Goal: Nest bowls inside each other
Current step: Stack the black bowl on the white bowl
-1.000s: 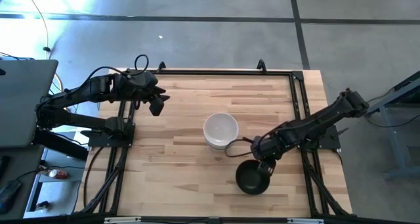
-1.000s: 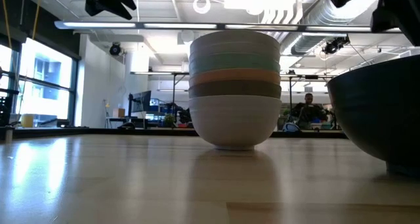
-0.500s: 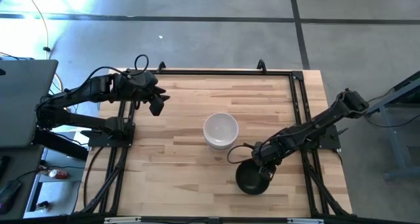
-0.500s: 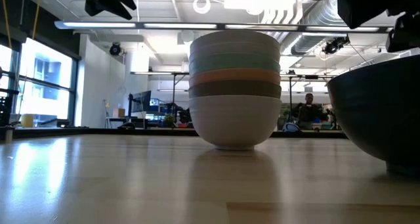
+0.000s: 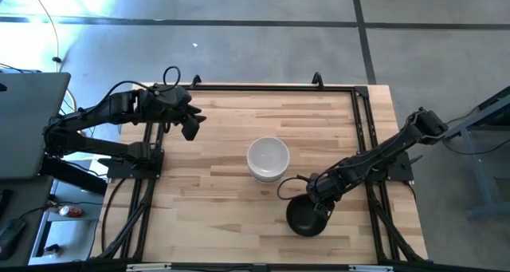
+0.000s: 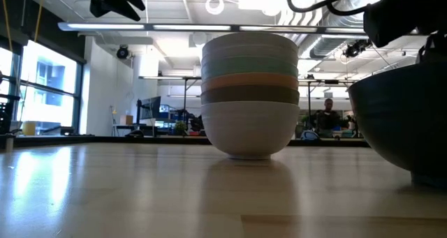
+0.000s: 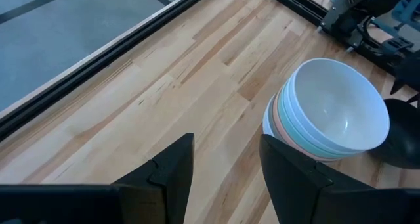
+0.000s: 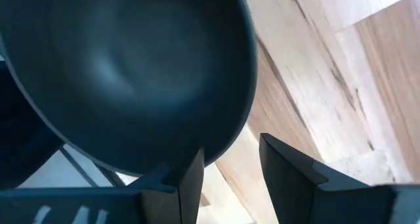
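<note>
A stack of several nested bowls [image 5: 268, 159] stands on its white bottom bowl [image 6: 249, 130] at mid-table. Olive, peach and mint rims show above that one, and a white bowl [image 7: 338, 106] is on top. A black bowl [image 5: 306, 217] stands alone on the table, near and right of the stack. My right gripper [image 5: 317, 198] hangs open, pointing steeply down just over the black bowl's [image 8: 125, 66] right rim. One finger [image 8: 187, 178] is over the rim's edge and the other [image 8: 289, 175] is outside it. My left gripper [image 5: 191, 130] waits open, high over the far left.
A black rail [image 5: 271, 88] frames the wooden table. A dark cable loop [image 5: 284, 185] hangs from the right arm between the stack and the black bowl. Bare wood [image 5: 207, 208] lies left of the bowls. A grey laptop [image 5: 32, 120] sits off the table's left.
My right gripper has come down toward the black bowl's right rim, staying open. The bowls have not moved.
</note>
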Controlling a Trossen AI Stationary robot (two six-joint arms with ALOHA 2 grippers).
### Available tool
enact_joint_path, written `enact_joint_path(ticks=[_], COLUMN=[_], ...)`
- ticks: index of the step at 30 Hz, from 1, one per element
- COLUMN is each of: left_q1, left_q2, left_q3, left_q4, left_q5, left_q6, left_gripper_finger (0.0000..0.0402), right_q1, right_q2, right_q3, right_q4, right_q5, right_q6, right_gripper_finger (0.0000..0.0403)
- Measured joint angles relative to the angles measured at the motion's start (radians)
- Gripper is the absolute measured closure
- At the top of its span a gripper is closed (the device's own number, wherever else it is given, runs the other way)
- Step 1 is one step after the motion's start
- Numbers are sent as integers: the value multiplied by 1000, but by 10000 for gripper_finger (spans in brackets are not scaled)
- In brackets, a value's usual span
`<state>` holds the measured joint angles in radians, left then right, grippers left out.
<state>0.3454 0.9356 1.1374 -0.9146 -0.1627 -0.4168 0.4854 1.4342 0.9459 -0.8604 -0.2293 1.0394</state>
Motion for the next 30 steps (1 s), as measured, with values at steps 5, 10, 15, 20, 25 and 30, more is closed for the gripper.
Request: enact_joint_path(ticks=[5,10,15,20,25,30], left_q1=[0,0,0,0,0,0], left_q2=[0,0,0,0,0,0], left_q3=[0,0,0,0,0,0], left_q4=[0,0,0,0,0,0], left_q5=[0,0,0,0,0,0], left_q6=[0,-3,-3,-11,-18,-19], left_gripper_finger=[238,238,238,238,238,238], right_q1=[0,0,1,2,2,2], right_q2=[6,15,15,29,55,66], right_q3=[0,-22,-47,-47,-47,-47], right_q4=[-1,15,46,71,89,110], right_q5=[12,8,-7,-8,-12,-14], right_q6=[-19,-19,-1,-12,-28,-38], right_gripper_finger=[264,264,264,269,296,320])
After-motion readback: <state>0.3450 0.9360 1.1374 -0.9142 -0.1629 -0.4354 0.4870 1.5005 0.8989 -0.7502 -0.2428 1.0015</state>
